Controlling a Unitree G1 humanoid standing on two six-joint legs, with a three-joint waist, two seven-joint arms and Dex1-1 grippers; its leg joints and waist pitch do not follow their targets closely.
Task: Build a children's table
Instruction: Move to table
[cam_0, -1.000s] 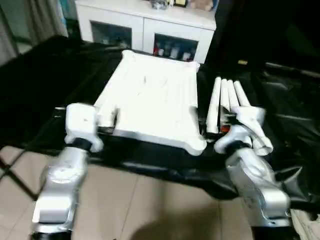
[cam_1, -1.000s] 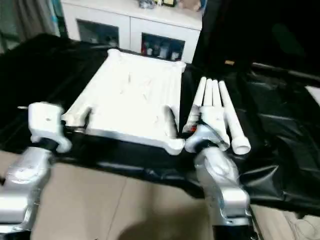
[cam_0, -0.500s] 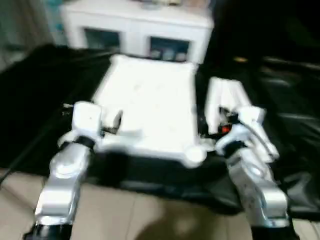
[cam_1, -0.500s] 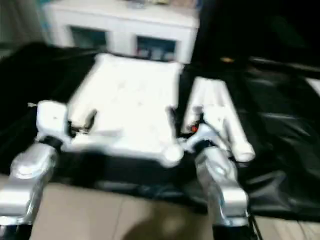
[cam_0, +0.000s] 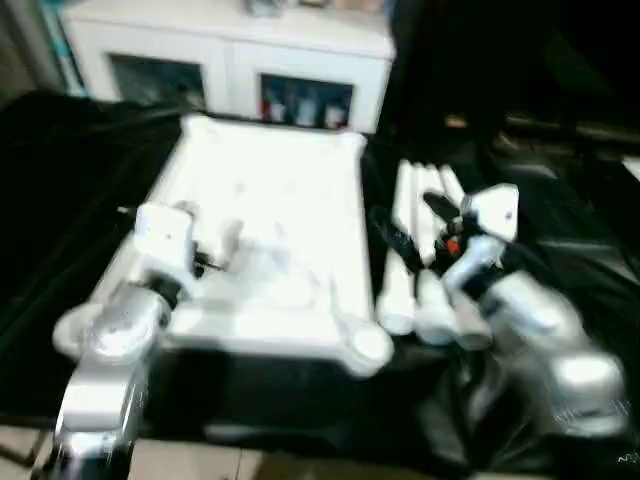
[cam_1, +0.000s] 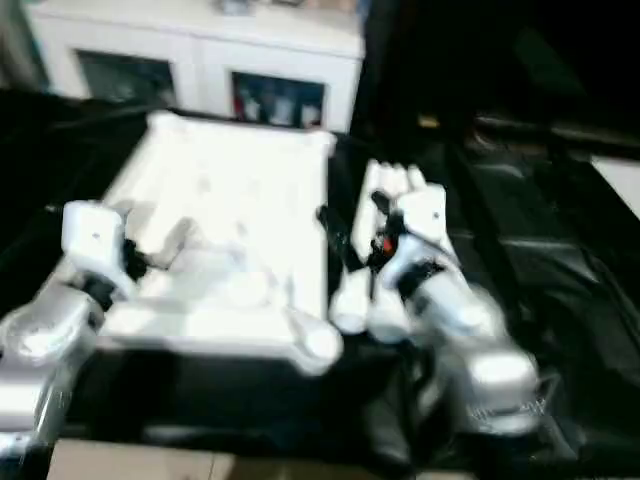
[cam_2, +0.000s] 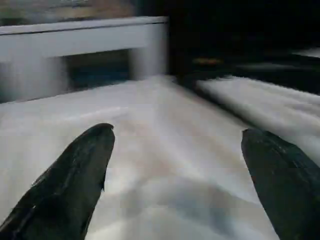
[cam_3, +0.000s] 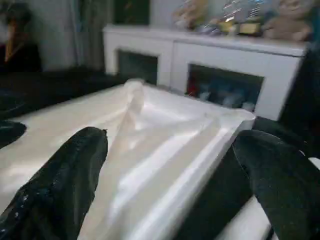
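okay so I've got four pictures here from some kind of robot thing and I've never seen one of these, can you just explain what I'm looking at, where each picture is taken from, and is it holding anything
This is a humanoid robot with two silver arms, each ending in a two-fingered black claw. Two pictures come from cameras in its head, looking down over its forearms. The other two come from cameras on its wrists, looking out between each claw's fingers.

On the black-draped work table lies a white plastic tabletop. Beside it, on the robot's right, lie the white tube legs, close together. Behind stands a white cabinet.

The left claw hovers open over the tabletop. The right claw is open too, near the legs, looking across the tabletop. Neither holds anything.
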